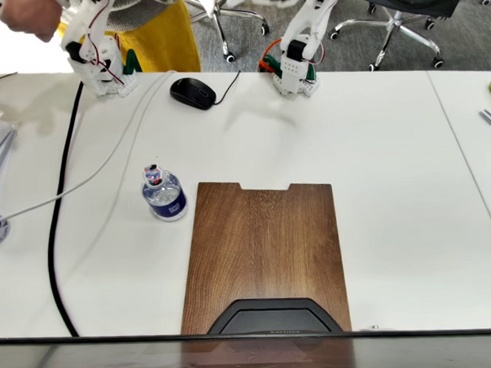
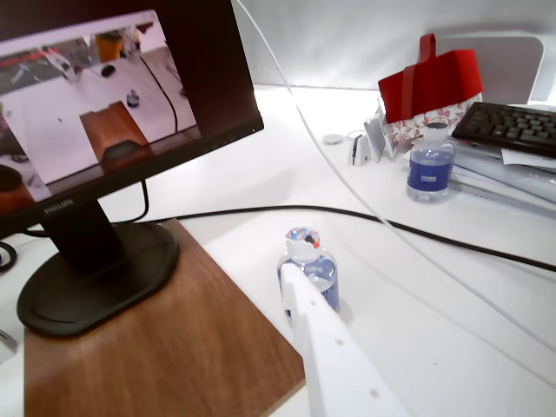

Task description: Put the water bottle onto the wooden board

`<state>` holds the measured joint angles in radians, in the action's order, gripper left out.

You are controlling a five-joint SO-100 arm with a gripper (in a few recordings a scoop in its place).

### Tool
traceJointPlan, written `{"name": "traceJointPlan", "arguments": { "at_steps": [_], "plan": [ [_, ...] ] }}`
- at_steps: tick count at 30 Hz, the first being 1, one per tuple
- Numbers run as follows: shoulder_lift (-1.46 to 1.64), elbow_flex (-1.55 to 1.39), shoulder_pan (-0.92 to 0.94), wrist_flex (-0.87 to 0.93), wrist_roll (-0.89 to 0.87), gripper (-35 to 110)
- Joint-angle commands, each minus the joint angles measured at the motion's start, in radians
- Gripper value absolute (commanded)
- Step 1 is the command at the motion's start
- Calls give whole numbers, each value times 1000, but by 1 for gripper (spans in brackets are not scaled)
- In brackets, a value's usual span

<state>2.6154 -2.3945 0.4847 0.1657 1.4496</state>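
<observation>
The water bottle (image 1: 163, 194) stands upright on the white table, just left of the wooden board's (image 1: 265, 248) far left corner and apart from it. In the wrist view the bottle (image 2: 309, 265) stands beside the board's (image 2: 165, 347) edge. One white finger (image 2: 334, 356) of my gripper (image 2: 294, 282) rises from the bottom edge in front of the bottle; its other finger is out of frame. In the fixed view my white arm (image 1: 295, 59) stands at the table's back, well away from the bottle.
A monitor's black foot (image 1: 268, 317) rests on the board's near end, and the monitor (image 2: 95, 104) is in the wrist view. A black cable (image 1: 59, 241) runs left of the bottle. A mouse (image 1: 193, 92), a second bottle (image 2: 432, 165) and a red bag (image 2: 430, 87) stand further off.
</observation>
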Motion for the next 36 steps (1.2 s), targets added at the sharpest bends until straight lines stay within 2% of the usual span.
{"name": "traceJointPlan", "arguments": {
  "at_steps": [1,7,14,20,29,36],
  "plan": [
    [-17,-156,41,-201,32,88],
    [-321,-147,107,-480,72,88],
    [-640,-28,138,-703,112,88],
    [-857,160,149,-762,126,88],
    [-1069,287,167,-850,158,88],
    [-1213,430,179,-859,170,88]
  ]
}}
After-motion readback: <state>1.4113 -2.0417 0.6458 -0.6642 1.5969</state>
